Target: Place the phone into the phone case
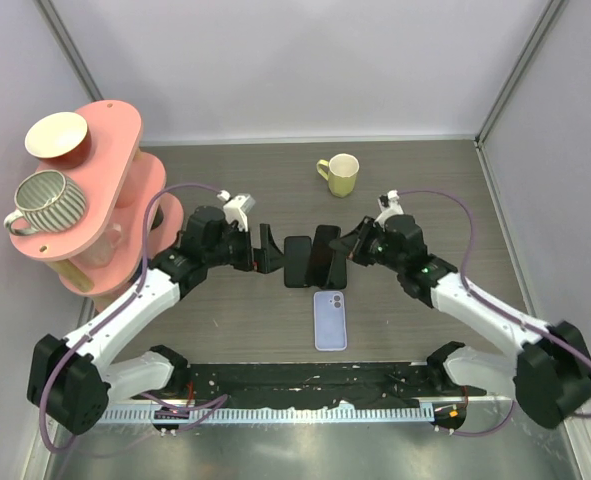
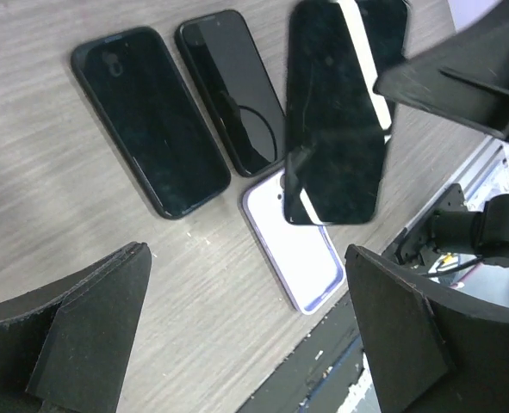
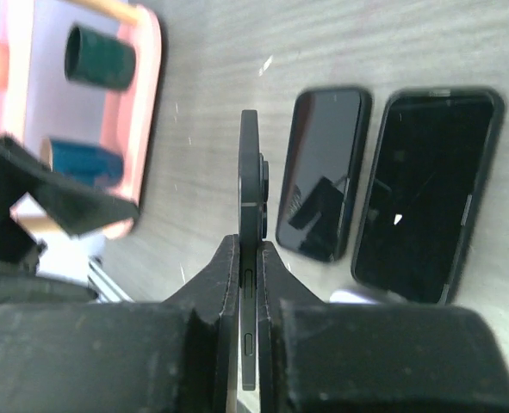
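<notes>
I noted the phone (image 2: 336, 112): a slim, glossy black slab, held clear of the table (image 1: 255, 320) and tilted over the pieces lying flat there. Below it lay a rimmed black case (image 2: 151, 120), a second black piece (image 2: 232, 90) just beside it, and a lilac case (image 2: 301, 258) nearest the arm bases. I could not tell what any of them held. The right gripper (image 3: 250, 249) pinched the phone edge-on between its fingers. The left gripper (image 2: 245, 254) stood spread wide, gripping nothing.

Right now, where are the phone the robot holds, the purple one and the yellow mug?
held phone (image 3: 249, 189): right wrist view, its thin side edge.
purple one (image 1: 330, 322): top view, middle of its face.
yellow mug (image 1: 340, 186): top view, its side wall.
</notes>
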